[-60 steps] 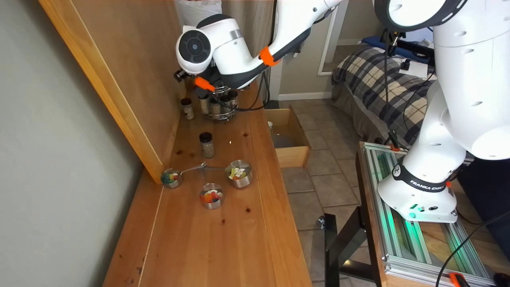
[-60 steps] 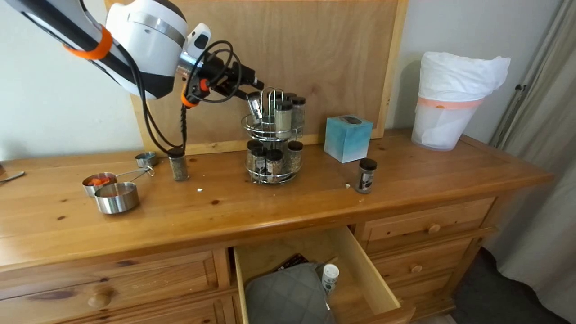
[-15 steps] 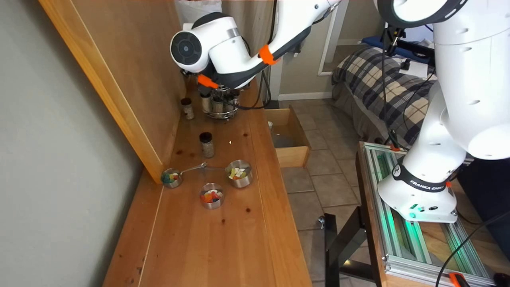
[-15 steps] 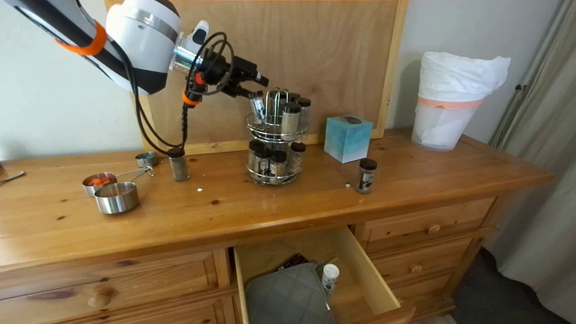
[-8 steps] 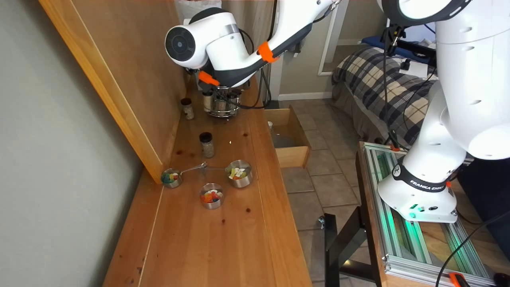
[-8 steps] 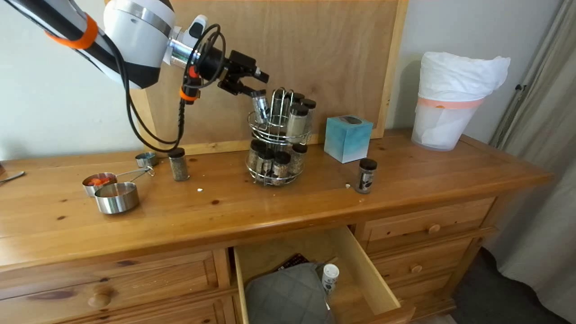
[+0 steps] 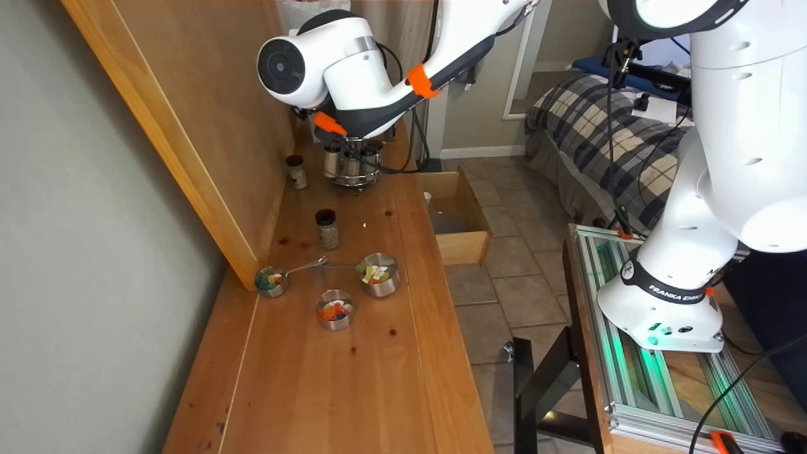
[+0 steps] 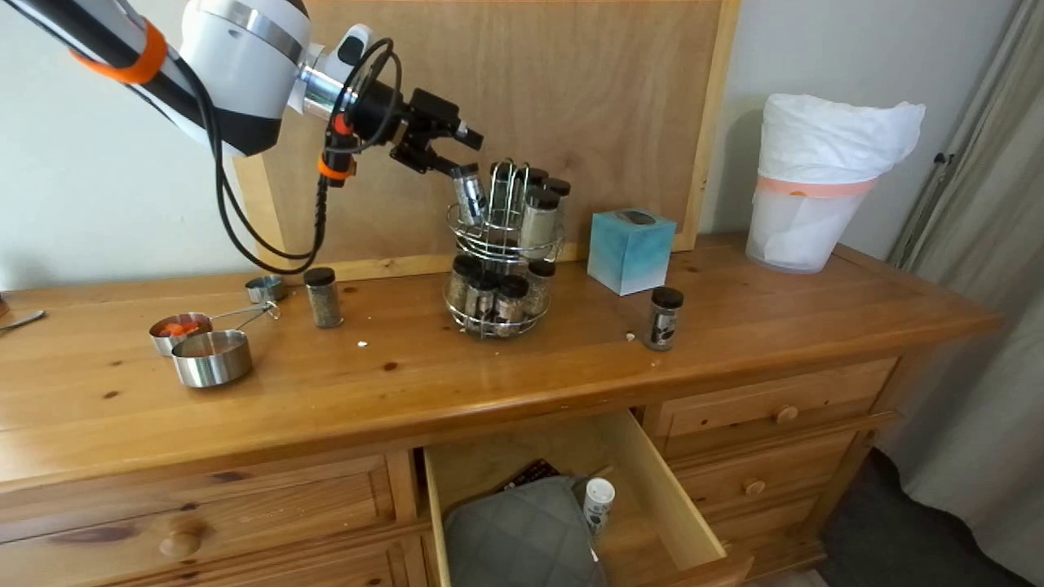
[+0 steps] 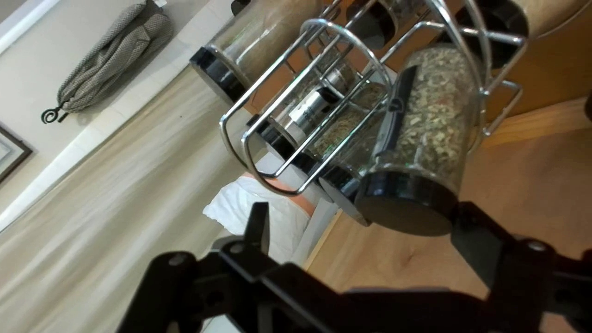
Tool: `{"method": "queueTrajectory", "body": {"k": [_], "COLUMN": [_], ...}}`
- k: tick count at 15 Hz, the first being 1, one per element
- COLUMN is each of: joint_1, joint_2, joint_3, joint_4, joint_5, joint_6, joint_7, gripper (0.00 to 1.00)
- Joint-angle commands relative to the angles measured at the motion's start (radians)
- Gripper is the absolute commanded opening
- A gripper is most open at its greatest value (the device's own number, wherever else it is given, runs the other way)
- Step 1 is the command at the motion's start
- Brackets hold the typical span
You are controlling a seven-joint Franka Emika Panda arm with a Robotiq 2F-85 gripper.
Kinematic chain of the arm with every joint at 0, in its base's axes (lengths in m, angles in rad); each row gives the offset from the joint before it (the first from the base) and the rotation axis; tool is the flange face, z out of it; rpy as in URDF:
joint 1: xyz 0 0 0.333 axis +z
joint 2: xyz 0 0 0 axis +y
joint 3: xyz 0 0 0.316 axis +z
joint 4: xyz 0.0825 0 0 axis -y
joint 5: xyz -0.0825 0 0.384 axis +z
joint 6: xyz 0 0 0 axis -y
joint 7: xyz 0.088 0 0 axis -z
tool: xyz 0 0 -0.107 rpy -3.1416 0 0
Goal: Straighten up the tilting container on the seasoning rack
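Note:
The two-tier wire seasoning rack [image 8: 506, 254] stands on the dresser, holding several black-lidded jars. On its upper tier, the tilting container [image 8: 471, 198] leans, its lid toward my gripper [image 8: 467, 154]. In the wrist view this looks to be the jar of green herbs [image 9: 430, 125], lid toward the camera. My gripper [image 9: 362, 209] is open with nothing held between its fingers. Its right finger [image 9: 481, 243] meets or nearly meets the lid's edge; the left finger [image 9: 258, 226] stands apart, beyond the other lids. In an exterior view the arm partly hides the rack [image 7: 353, 183].
Loose jars stand left [image 8: 324, 299] and right [image 8: 663, 319] of the rack. A blue tissue box [image 8: 628, 254] and a bagged bin [image 8: 807, 196] stand further right. Metal measuring cups [image 8: 212, 359] lie at left. The drawer [image 8: 652, 522] below is open. A wooden panel [image 8: 603, 98] stands behind.
Over four seconds the gripper has risen slightly, and the rack has turned and shifted a little right. The container still leans. In the last half second the arm has edged back left.

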Motion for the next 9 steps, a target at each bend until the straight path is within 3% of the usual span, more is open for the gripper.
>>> {"method": "queueTrajectory", "body": {"k": [1,9], "joint_1": [-0.002,0.016], "joint_2": [0.003,-0.002], "joint_3": [0.012,0.02], "joint_4": [0.012,0.009], "joint_5": [0.052,0.128], "joint_6": [-0.034,-0.107], "joint_7": [-0.056,-0.137], "gripper": [1.0,1.0]}}
